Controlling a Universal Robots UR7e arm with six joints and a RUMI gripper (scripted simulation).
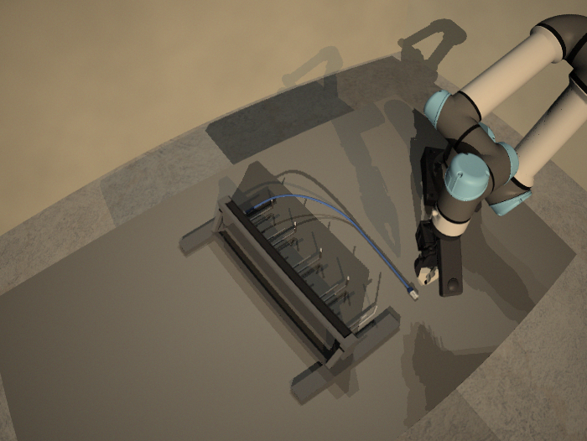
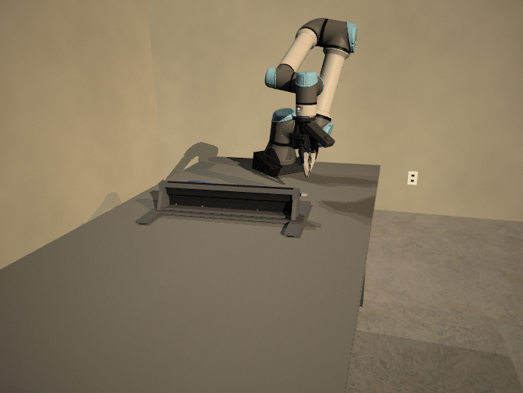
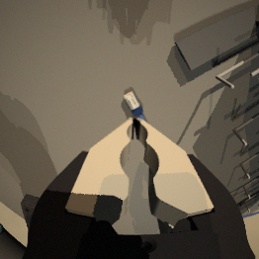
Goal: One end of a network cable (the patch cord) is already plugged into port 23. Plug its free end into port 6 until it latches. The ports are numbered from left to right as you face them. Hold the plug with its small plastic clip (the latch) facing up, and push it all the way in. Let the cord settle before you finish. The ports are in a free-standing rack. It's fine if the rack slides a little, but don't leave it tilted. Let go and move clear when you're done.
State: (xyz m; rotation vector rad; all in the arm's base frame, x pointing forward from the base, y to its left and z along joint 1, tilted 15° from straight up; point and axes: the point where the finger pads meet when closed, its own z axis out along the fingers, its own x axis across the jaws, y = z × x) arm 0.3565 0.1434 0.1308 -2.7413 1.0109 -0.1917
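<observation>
The free plug (image 1: 412, 294) (image 2: 303, 194) (image 3: 130, 100), whitish with a blue boot, lies on the table past the rack's end. Its blue cord (image 1: 353, 221) arcs back to the far end of the rack (image 1: 290, 265) (image 2: 230, 187), where its other end meets the port side. The rack stands upright on two feet. The port numbers cannot be read, and which way the latch faces is too small to tell. My gripper (image 1: 423, 282) (image 2: 307, 175) (image 3: 133, 120) is shut and empty, pointing down above the table. In the wrist view its tips lie just below the plug and overlap the view of the cord.
Thin metal cable hooks (image 1: 319, 256) (image 3: 242, 140) stick out from the rack's port side, between rack and cord. A rack foot (image 1: 376, 327) (image 2: 296, 227) (image 3: 213, 46) reaches out near the plug. The arm's base (image 2: 276, 162) stands at the back of the table.
</observation>
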